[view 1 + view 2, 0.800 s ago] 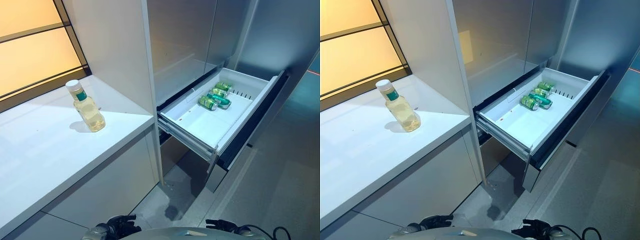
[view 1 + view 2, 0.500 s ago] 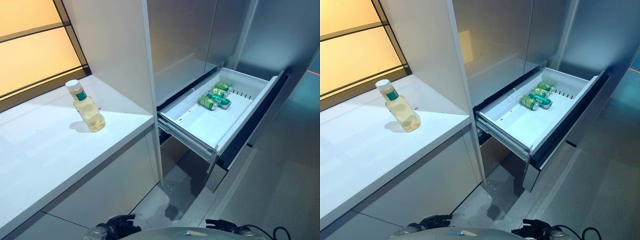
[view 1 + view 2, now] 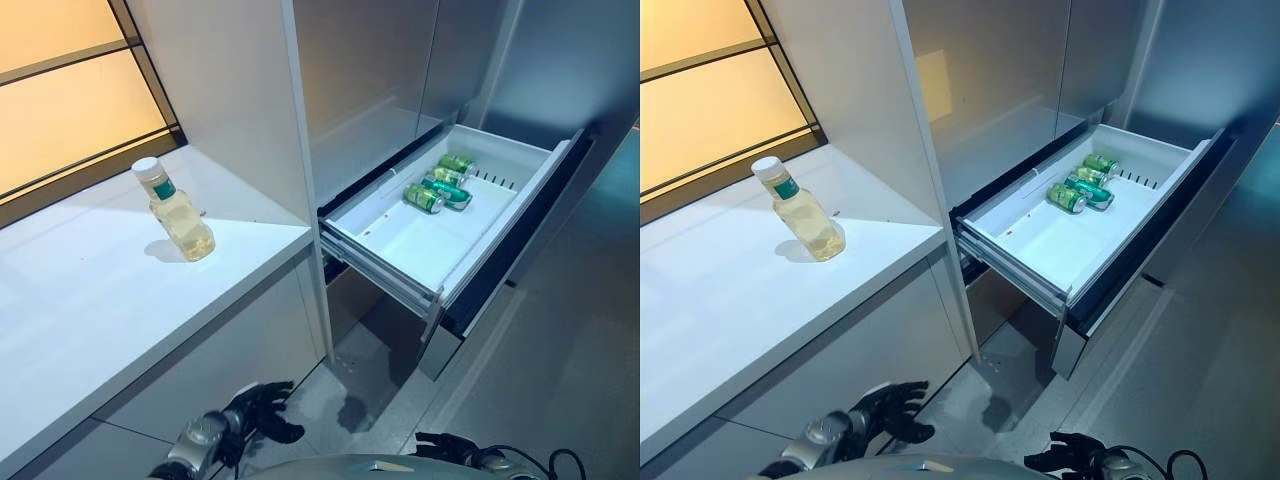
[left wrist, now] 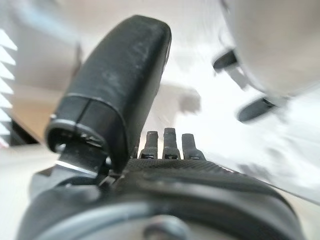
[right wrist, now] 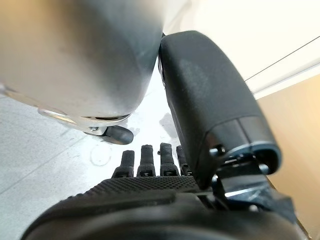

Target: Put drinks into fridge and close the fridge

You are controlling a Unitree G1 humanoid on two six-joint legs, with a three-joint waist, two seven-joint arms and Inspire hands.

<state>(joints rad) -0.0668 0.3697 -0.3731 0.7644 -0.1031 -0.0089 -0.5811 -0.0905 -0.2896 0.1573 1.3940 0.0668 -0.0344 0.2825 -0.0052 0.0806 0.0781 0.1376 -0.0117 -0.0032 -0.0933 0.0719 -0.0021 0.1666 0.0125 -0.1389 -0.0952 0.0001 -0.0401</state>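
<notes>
Left eye view: a clear plastic bottle of pale yellow drink with a white cap and green neck band [image 3: 176,213] stands upright on the white counter [image 3: 90,300], well left of the open white fridge drawer [image 3: 400,245], apparently the one drink not yet stored. Below the counter's front edge, left of the drawer, the robot's dark left hand [image 3: 258,412] hangs with fingers loosely spread and holds nothing; its wrist view shows straight fingers and an empty palm. A tall white cabinet panel [image 3: 240,100] rises just left of the drawer and divides it from the counter. The drawer stands pulled fully out from the grey steel fridge front [image 3: 370,80], left open to take the bottle. Green drink cans [image 3: 440,188] lie on their sides, clustered together at the drawer's far right end, with most of its floor bare. Below the drawer, the dark right hand [image 3: 1072,455] shows low in the right eye view, fingers relaxed and empty. Grey floor tiles [image 3: 570,340] stretch beneath the drawer, and amber-lit window panels [image 3: 70,90] glow behind the counter, far left of the drawer.
</notes>
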